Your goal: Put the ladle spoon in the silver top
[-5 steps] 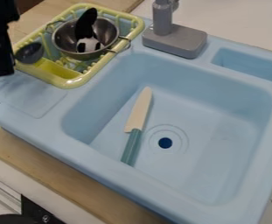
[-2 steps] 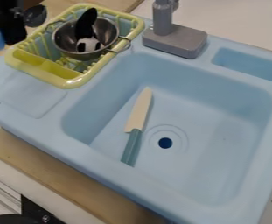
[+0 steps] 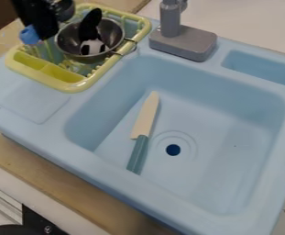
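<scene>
Two fingers point(image 3: 45, 32) are clamped, as I judge it, on the ladle spoon point(image 3: 63, 10); its dark scoop shows on the far right side of the grip, and a blue end point(image 3: 29, 35), which I take for its handle, on the near left. That grip leaves the scoop free to go in first. Just right of the fingers is the silver top point(image 3: 112, 33), which I read as the metal bowl in the yellow rack point(image 3: 75, 86). Its wire handle point(image 3: 131, 45) reaches the rack's right edge, probably steadying it. A black utensil point(image 3: 90, 22) and a black-and-white piece point(image 3: 93, 47) take up its middle, so I'd want height over the left rim, then a lowering beside them. Bumping that utensil is my worry. The gray faucet point(image 3: 182, 42) bounds the right side; the sink point(image 3: 224, 137), with the knife point(image 3: 145, 115) in it, lies nearer me, off my path.
</scene>
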{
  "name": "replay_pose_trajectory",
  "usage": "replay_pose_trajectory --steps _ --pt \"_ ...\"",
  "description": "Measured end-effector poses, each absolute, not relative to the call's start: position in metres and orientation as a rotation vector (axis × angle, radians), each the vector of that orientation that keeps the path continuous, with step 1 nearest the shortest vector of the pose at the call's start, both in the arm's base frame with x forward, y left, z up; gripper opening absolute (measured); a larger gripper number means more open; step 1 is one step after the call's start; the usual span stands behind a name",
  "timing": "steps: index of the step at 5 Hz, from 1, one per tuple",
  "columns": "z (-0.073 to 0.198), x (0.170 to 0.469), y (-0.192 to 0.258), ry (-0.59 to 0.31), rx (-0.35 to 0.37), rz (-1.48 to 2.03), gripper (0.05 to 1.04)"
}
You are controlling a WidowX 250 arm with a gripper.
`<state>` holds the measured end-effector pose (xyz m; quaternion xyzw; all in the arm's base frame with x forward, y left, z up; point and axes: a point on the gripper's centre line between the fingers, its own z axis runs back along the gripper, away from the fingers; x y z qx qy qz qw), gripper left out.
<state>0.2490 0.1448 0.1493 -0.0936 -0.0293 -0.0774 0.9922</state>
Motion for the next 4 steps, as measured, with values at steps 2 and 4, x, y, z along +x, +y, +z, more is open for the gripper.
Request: replay_pose_trajectory --steps 2,4 --pt "0.148 0.263 0.142 -0.042 -0.175 0.074 0.309" --pt "0.145 0.275 0.139 -0.102 -0.191 0.223 0.309"
